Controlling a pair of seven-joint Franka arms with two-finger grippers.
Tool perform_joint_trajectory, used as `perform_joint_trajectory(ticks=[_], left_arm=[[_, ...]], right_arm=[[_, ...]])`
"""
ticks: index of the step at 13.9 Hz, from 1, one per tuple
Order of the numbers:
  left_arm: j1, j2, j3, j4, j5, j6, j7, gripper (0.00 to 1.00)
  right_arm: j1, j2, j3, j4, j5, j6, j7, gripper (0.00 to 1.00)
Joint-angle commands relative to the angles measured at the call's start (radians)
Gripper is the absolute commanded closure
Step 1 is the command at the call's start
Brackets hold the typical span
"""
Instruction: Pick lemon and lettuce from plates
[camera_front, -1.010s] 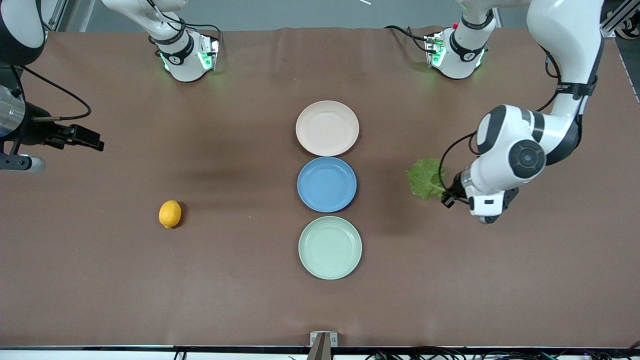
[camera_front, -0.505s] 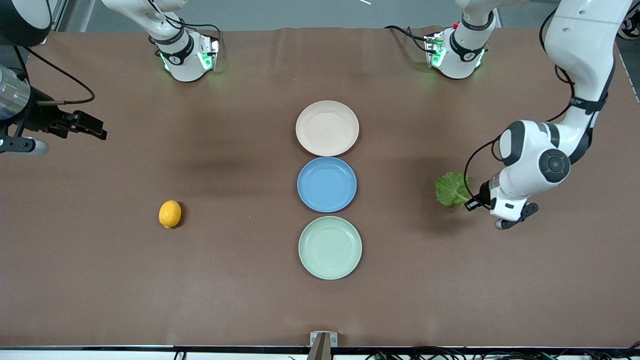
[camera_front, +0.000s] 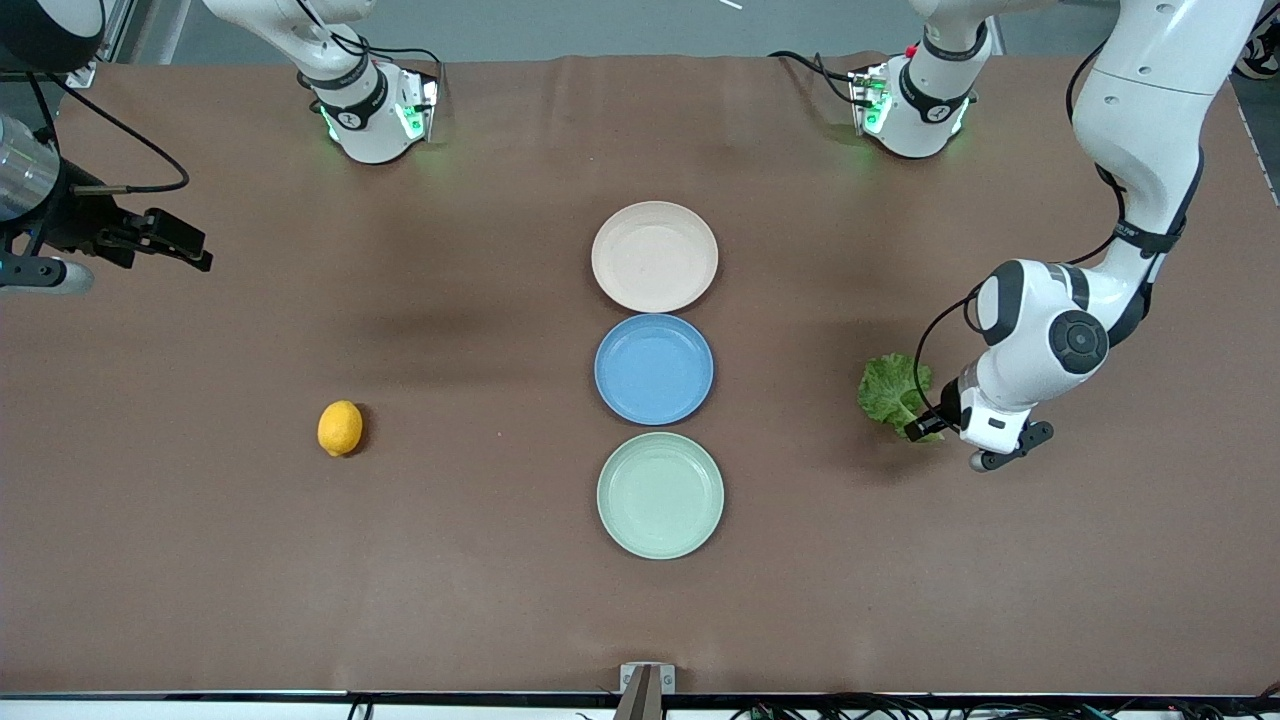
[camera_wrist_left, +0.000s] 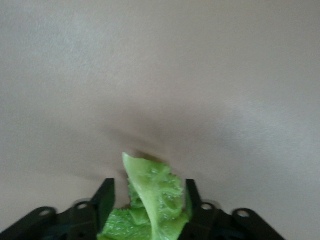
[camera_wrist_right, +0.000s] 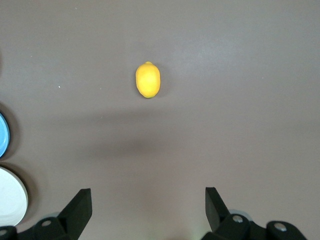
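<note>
On the tabletop: lemon, no legible labels; left end effector parted astride lettuce; right end effector open, waiting.

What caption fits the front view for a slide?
Left gripper at the lettuce on the table; lemon on the table; right gripper open, waiting; three plates bare.

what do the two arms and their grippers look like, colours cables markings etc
Both arms have glossy white shells with dark grey joint bands and round black joint caps. Thin black cables loop along them. Their bases glow green. The left gripper has a white body and slim black jaws; the right gripper is black on a silver wrist.
</note>
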Motion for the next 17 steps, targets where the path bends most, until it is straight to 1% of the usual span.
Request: perform_joint_trajectory(ticks=[1,3,5,6,8,9,12,14,15,17], left_arm=[[-0.002,-0.052,-0.009,0.000,0.018,-0.045,-0.010,0.00],[0.002,-0.084,-0.018,0.013,0.018,-0.072,-0.016,0.00],[0.007,-0.145,-0.017,0.013,0.018,-0.158,0.048,0.00],[0.024,-0.182,-0.017,0.014,0.016,-0.228,0.147,0.00],[0.086,-0.252,-0.018,0.022,0.007,-0.322,0.351,0.00],[0.108,-0.291,-0.018,0.025,0.002,-0.366,0.409,0.00],[0.143,-0.410,-0.018,0.037,-0.002,-0.479,0.508,0.00],[0.145,-0.450,-0.017,0.089,-0.050,-0.569,0.568,0.00],[0.145,-0.458,-0.014,0.135,-0.064,-0.627,0.580,0.00],[0.145,-0.460,-0.012,0.258,-0.067,-0.764,0.580,0.00]], right_arm=[[0.006,-0.027,-0.001,-0.030,0.004,0.019,0.016,0.00],[0.004,-0.024,-0.001,-0.024,0.004,0.033,0.008,0.00],[0.004,-0.012,-0.001,0.016,-0.004,0.035,0.003,0.00],[0.003,0.004,-0.001,0.033,-0.005,0.032,-0.001,0.00],[0.001,0.016,-0.001,0.053,-0.008,0.033,-0.007,0.00],[0.000,0.021,-0.003,0.058,-0.013,0.033,-0.024,0.00],[-0.015,0.028,-0.003,0.058,-0.037,0.035,-0.060,0.00],[-0.015,0.034,-0.003,0.058,-0.037,0.035,-0.056,0.00],[-0.017,0.035,-0.003,0.058,-0.037,0.036,-0.052,0.00],[-0.014,0.035,-0.003,0.056,-0.033,0.038,-0.044,0.00]])
